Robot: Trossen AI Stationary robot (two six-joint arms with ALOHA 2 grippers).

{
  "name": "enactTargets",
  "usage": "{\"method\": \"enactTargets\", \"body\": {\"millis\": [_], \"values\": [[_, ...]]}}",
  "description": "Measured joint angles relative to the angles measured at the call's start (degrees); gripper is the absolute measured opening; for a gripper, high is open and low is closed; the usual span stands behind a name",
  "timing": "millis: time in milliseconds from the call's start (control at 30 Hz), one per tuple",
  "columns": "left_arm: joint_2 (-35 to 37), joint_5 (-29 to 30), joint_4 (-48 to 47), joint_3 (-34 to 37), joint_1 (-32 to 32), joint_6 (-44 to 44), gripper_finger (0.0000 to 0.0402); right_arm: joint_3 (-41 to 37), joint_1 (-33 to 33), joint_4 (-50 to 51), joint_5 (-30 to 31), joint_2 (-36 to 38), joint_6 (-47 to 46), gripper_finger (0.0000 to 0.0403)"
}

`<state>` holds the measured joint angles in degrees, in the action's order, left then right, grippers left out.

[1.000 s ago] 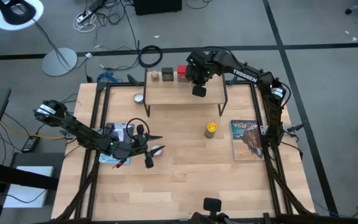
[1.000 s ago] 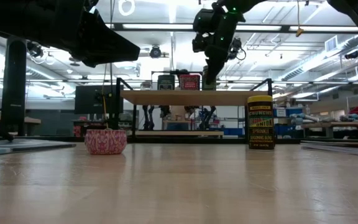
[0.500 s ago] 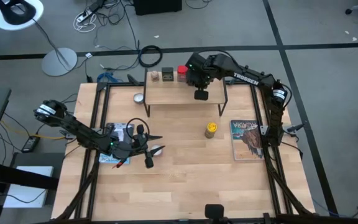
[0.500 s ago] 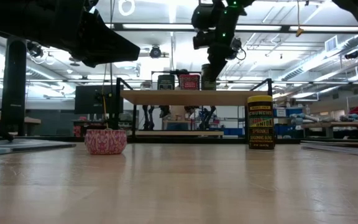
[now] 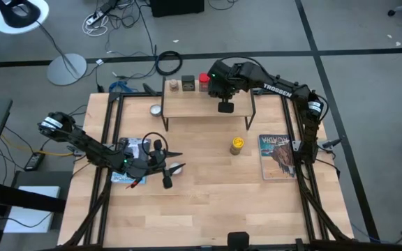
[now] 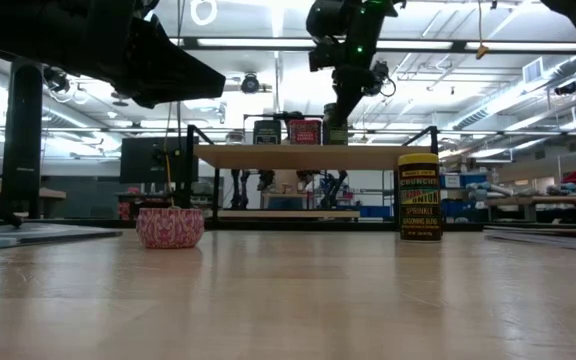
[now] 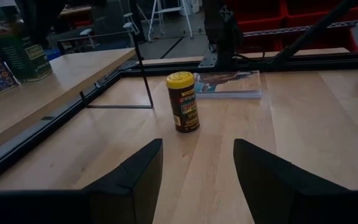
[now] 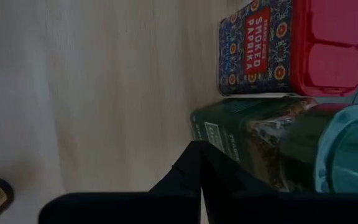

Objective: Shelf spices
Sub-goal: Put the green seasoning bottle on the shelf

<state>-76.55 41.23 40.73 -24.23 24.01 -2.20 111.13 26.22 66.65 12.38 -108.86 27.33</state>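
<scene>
On the low light-wood shelf (image 5: 204,103) with thin black legs, seen from above, sit a small brownish jar (image 5: 174,85), a black boxy tin (image 5: 188,84) and a red boxy tin (image 5: 204,81). Over its back edge, the right gripper (image 5: 218,89) hangs clenched, fingers together. A yellow jar (image 5: 236,144) stands on the table near the shelf's front. Well away from the shelf, the left gripper (image 5: 176,162) waits with fingers spread, empty.

At table level, the yellow jar (image 6: 419,196) stands in front of the shelf's right end.

Past the right wrist's fingers, a green jar (image 8: 272,144) stands on the shelf beside the red tin (image 8: 291,48).
</scene>
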Motion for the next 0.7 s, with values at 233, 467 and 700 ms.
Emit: {"method": "enactTargets", "body": {"millis": [233,467,700], "values": [[0.0,0.0,0.0,0.0,0.0,0.0,0.0202,0.1,-0.2,-3.8,1.9,0.1,0.9,0.0000],[0.0,0.0,0.0,0.0,0.0,0.0,0.0202,0.1,-0.2,-5.4,3.2,0.1,1.0,0.0000],[0.0,0.0,0.0,0.0,0.0,0.0,0.0202,0.2,-0.2,-5.6,4.3,0.2,1.0,0.0000]]}}
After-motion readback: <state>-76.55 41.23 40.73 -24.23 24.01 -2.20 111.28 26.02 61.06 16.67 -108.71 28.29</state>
